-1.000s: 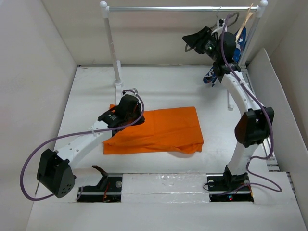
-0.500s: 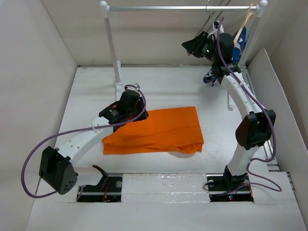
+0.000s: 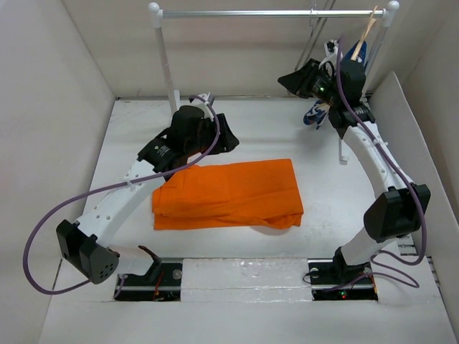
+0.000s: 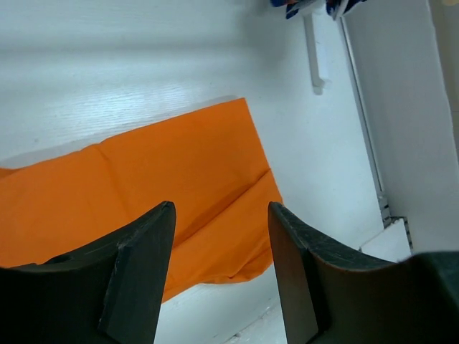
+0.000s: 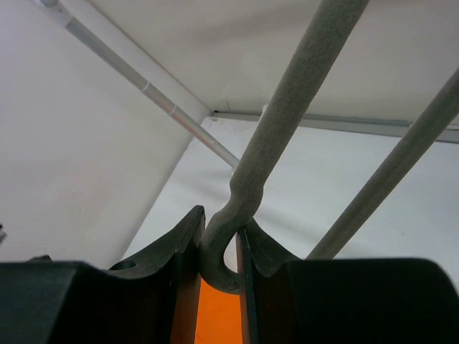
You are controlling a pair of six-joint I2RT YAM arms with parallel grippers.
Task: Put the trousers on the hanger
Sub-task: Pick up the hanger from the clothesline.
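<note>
Both arms split the work: the right gripper [image 5: 219, 240] is clamped on a bend of the hanger [image 5: 287, 115] at upper right, while the trousers [image 3: 229, 192] lie mid-frame, long axis left-right, nearer the empty, spread-fingered left gripper [image 3: 228, 140] just above them.

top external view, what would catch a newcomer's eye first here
The bright orange trousers lie folded flat in the middle of the white table, by far the loudest thing in view. At the far right, the right end effector is shut on a bend of the grey wire hanger, up by the rail. The left end effector hangs open near the trousers' far edge.
</note>
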